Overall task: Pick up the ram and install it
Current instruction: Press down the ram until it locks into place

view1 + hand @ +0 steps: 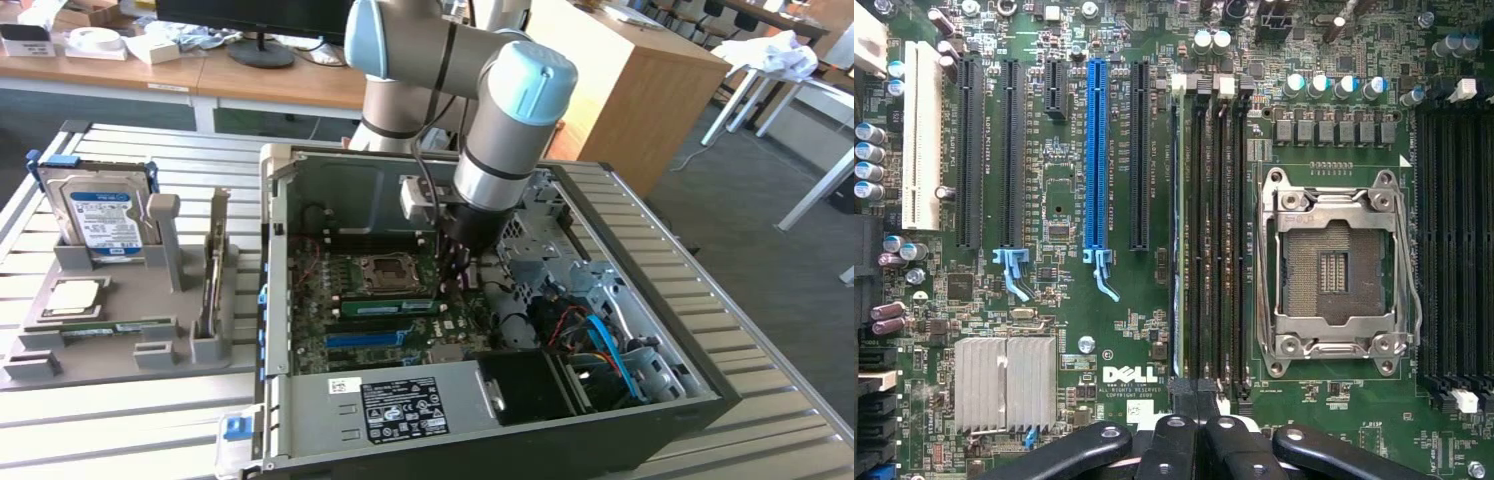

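The ram (1176, 250) stands on edge in the memory slot nearest the expansion slots, seen from above as a thin pale line. In the exterior view it is a green strip (387, 304) just below the open processor socket (387, 268). My gripper (1194, 392) is shut with nothing between its fingers, and its tips sit over one end of that row of memory slots. Whether they touch the ram I cannot tell. In the exterior view the gripper (458, 275) hangs inside the open computer case, low over the motherboard (350, 345).
A grey holder (120, 300) on the exterior view's left carries a blue-labelled hard drive (100, 215), a square silver processor chip (74, 297) and another green stick (114, 328). Case walls (400, 400), drive cages and cables (601, 335) surround the board.
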`<state>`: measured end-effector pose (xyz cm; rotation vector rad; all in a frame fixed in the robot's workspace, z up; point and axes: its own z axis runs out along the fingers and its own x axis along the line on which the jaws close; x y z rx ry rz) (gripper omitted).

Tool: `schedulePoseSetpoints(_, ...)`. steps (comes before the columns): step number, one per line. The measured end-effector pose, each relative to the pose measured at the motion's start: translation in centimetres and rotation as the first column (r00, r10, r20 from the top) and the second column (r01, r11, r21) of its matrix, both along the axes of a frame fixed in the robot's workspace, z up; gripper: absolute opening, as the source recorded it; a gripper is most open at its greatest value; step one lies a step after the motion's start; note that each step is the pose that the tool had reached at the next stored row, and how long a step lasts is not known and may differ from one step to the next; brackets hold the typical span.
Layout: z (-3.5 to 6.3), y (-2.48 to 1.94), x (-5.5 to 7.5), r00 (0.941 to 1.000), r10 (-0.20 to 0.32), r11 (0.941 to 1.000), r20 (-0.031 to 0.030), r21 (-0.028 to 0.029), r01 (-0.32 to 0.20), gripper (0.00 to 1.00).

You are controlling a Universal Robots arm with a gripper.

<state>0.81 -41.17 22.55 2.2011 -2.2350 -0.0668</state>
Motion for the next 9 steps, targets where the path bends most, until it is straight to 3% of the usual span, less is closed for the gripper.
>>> schedulePoseSetpoints(9,-0.23,0.0,0.0,1.0,0.0,1.0,0.0008,-0.0001,0.0,0.1)
